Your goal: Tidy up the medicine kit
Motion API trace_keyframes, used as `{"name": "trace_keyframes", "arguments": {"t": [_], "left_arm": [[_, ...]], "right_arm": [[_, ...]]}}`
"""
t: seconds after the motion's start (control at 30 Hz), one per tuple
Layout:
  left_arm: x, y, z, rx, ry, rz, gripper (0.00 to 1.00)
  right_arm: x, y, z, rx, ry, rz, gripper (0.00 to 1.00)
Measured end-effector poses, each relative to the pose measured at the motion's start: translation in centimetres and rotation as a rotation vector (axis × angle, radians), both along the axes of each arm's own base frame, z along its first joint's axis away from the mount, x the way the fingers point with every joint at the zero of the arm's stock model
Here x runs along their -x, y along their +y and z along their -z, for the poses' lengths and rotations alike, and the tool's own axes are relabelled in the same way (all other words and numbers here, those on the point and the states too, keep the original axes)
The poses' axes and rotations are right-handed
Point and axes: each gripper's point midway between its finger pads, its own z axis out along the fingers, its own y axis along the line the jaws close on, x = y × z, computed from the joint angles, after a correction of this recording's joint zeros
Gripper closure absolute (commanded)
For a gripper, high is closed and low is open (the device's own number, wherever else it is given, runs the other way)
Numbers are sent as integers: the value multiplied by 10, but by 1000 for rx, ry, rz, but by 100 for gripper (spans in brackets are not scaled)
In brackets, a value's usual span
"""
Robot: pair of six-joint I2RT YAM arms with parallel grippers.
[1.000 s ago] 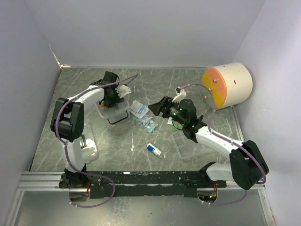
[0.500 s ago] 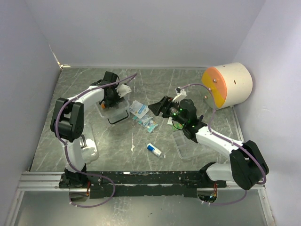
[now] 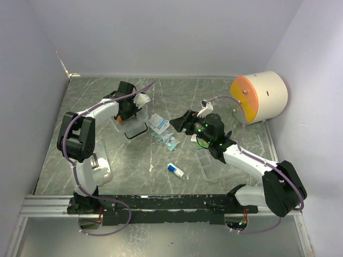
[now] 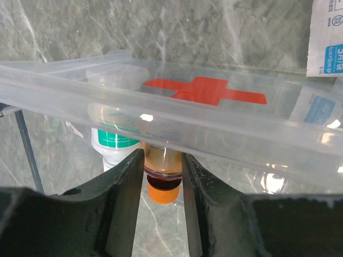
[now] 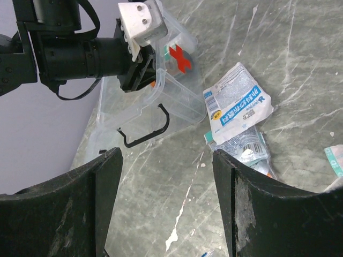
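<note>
Seen from above, the clear medicine kit (image 3: pixel 136 126) sits upper left of centre on the grey marble tabletop (image 3: pixel 214 96). The left end effector (image 3: pixel 127 112) is at the kit. The right end effector (image 3: pixel 181 122) hovers mid-frame beside a blue-and-white packet (image 3: pixel 158 123). A cream-and-orange cylinder (image 3: pixel 259 97) lies at upper right.

Left wrist view: the left end effector is closed on a small amber bottle (image 4: pixel 161 176) with an orange cap, at the kit's clear wall. A red cross (image 4: pixel 203 90) shows above, and a white bottle (image 4: pixel 110 140) sits left.

Right wrist view: the right end effector's 2 fingers stand wide apart, holding nothing. The kit's black wire latch (image 5: pixel 146 135) lies upper left.
</note>
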Motion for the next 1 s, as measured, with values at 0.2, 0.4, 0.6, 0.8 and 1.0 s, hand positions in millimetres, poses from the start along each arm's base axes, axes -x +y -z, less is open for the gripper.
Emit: {"name": "trace_keyframes", "arguments": {"t": [0.2, 0.4, 0.6, 0.8, 1.0], "left_arm": [[-5, -3, -1, 27, -22, -26, 45], [-5, -4, -16, 52, -38, -46, 34], [-12, -11, -67, 125, -100, -74, 32], [-16, -15, -144, 266, -236, -179, 31], [7, -1, -229, 505, -435, -405, 26]], "right_arm": [[0, -1, 0, 1, 0, 3, 32], [0, -1, 1, 1, 1, 3, 32], [1, -1, 2, -3, 8, 8, 32], [0, -5, 9, 16, 17, 22, 32], [-7, -7, 14, 84, 15, 35, 32]]}}
